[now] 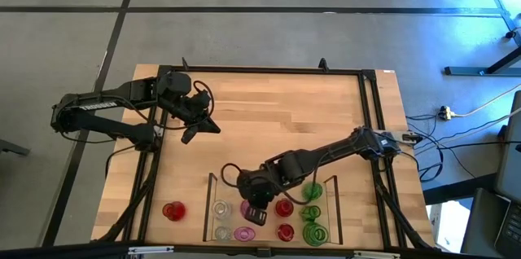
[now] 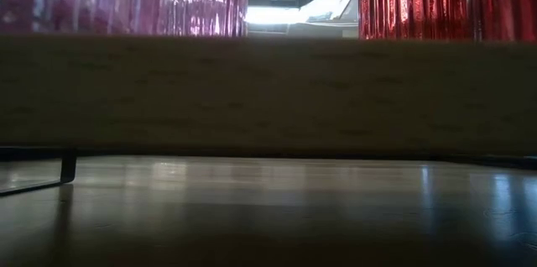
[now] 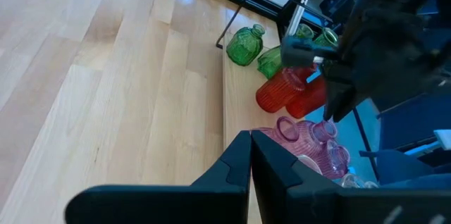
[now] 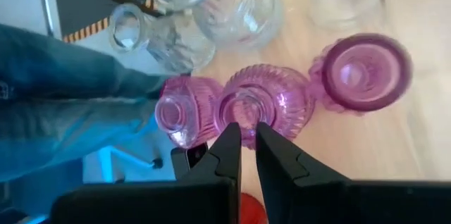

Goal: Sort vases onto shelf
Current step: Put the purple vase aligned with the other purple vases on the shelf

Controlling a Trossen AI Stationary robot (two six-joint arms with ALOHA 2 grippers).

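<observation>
1. Left gripper point(image 1: 201, 125): waits above bare counter point(image 1: 285, 112) at the left, well apart from the shelf; its fingers point(image 3: 239, 164) are pressed together and hold nothing.
2. Lone red vase point(image 1: 172, 210): stands on the counter outside the shelf, just left of its left edge.
3. Shelf point(image 1: 210, 202): lies at the near edge of the counter; its columns hold, from left to right, clear vases point(image 1: 221, 208), pink vases point(image 1: 244, 232), red vases point(image 1: 284, 208) and green vases point(image 1: 313, 190).
4. Right gripper point(image 1: 255, 210): reaches down over the pink column; in the right wrist view its fingers point(image 4: 229, 150) stand narrowly apart around the rim of the middle pink vase point(image 4: 264, 101), between two other pink vases.
</observation>
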